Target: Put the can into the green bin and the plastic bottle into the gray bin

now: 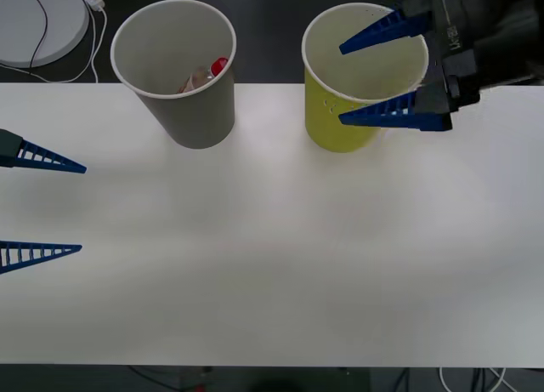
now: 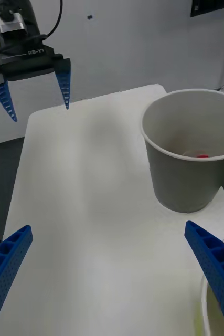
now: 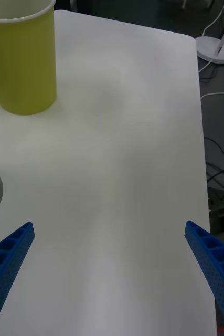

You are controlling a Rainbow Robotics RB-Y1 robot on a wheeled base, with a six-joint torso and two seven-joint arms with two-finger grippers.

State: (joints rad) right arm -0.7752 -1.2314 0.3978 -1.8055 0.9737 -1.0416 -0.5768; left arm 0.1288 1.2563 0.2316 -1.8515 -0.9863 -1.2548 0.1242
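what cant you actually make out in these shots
- Green bin contents: front view, the right claw crosses its mouth; no can visible.
- Plastic bottle: front view, the gray bin wall hides most of it.
- Left claw: front view, the edge cuts off its body.

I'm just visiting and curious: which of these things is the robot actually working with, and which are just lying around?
Part of the job:
green bin
gray bin
plastic bottle, inside the gray bin
right gripper, open over the green bin

Lying about:
white round base
cables
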